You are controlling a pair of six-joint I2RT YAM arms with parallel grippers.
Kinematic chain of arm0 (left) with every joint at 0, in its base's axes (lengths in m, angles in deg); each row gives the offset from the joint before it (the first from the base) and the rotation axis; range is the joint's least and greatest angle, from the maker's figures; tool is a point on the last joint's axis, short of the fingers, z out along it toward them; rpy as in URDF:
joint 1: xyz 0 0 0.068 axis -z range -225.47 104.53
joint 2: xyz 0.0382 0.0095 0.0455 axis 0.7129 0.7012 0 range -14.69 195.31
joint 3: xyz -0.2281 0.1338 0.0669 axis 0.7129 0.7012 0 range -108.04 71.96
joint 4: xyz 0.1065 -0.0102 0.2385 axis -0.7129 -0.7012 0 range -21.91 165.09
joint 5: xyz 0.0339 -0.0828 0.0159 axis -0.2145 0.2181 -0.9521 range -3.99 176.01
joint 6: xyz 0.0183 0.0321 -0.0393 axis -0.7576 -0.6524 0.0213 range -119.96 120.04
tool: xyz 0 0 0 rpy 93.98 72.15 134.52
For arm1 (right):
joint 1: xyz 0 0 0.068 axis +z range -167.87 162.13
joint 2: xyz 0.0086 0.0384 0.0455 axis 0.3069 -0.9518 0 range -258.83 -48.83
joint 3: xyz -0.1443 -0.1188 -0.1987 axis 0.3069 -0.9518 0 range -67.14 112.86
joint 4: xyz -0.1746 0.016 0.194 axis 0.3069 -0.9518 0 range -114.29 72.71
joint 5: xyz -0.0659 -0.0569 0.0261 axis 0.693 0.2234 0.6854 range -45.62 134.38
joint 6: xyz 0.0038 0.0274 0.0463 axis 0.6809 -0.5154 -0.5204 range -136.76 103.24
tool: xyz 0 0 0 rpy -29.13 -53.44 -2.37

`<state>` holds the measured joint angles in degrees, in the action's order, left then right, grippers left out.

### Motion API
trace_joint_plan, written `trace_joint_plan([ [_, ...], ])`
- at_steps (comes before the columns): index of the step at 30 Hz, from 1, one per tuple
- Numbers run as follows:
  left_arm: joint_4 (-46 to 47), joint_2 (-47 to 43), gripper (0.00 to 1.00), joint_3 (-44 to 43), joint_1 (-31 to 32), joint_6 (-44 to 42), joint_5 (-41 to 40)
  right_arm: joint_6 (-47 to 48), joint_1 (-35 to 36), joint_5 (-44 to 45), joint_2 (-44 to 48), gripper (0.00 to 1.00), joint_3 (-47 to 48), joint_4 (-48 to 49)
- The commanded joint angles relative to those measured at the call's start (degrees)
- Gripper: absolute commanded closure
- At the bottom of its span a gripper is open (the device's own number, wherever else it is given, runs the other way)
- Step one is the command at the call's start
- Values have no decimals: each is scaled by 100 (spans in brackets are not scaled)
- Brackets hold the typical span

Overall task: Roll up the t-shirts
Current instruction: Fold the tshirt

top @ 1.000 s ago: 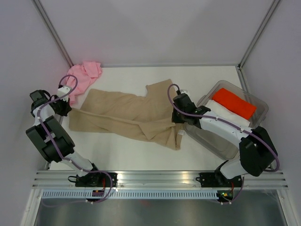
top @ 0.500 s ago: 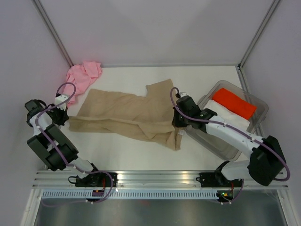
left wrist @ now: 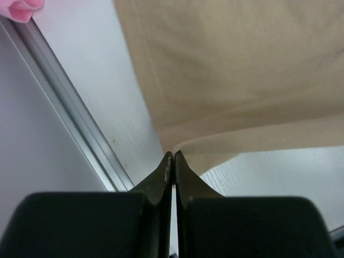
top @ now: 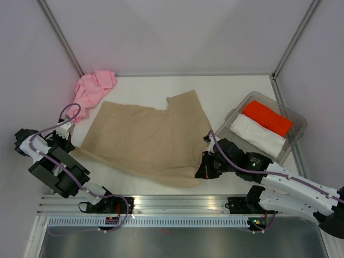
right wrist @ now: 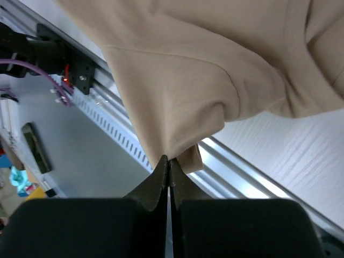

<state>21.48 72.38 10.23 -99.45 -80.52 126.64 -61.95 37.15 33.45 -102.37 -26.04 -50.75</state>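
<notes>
1. The top view is taking in the whole spread. The tan t-shirt (top: pixel 145 142) is lying mostly flat across the middle of the table (top: pixel 231 94) and reaching from one arm to the other. The pink t-shirt (top: pixel 92 88) is sitting bunched in the far left corner, apart from both grippers.
2. Only the top view is showing the clear bin (top: pixel 297 119) at the right side, which is holding a folded red cloth (top: pixel 267 117) beside a folded white cloth (top: pixel 257 134). Neither wrist camera is catching it.
3. The left wrist view is giving the detail that the top view is hiding under the wrist. The left gripper (left wrist: pixel 173 157) is pressing its fingers tip to tip and pinching the tan shirt's near left corner. From those tips the cloth is fanning up and to the right. A pink sliver is peeking in at the upper left, likely the pink shirt, though it is too cropped to be sure.
4. The right wrist view is showing the right gripper (right wrist: pixel 168 161) clamping the shirt's near right corner. The cloth is rising from the tips in soft folds. The rail (right wrist: pixel 236 177) along the table's near edge is running just behind them.
5. The tan shirt is spanning the space between the two grippers, one near corner in each. Its body is extending away from both toward the far side.
</notes>
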Motion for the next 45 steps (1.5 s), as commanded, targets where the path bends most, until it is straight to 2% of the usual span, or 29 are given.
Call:
trace_joint_plan([
  [1,-843,-93,98,-478,-427,-1075,402,-701,43,-146,816,100,-164,-311],
  [7,-2013,-23,98,-832,-1342,-2455,123,-711,43,-49,731,100,-357,-478],
  [13,-2154,-409,98,-357,-1519,-3115,-265,-596,52,56,862,100,-42,-908],
  [16,-2321,-428,98,-435,-1519,-3265,-29,-623,52,319,1082,100,126,-1382],
  [19,-2313,-419,98,-532,-1467,-3283,409,-597,43,566,1021,100,161,-1428],
  [21,-2269,-419,98,-602,-1327,-3064,613,-421,43,680,663,100,249,-1192],
  [26,-1277,-550,98,-436,-800,-1844,886,150,-70,1374,-357,100,1055,-1119],
  [34,279,-375,97,-93,-8,-253,605,1046,-1327,1630,-1325,100,1479,-689],
  [38,825,37,97,-155,325,267,298,1337,-1389,1543,-2000,100,1637,-383],
  [45,1378,310,95,-5,678,611,-98,1495,-1398,1656,-2705,100,1919,-258],
])
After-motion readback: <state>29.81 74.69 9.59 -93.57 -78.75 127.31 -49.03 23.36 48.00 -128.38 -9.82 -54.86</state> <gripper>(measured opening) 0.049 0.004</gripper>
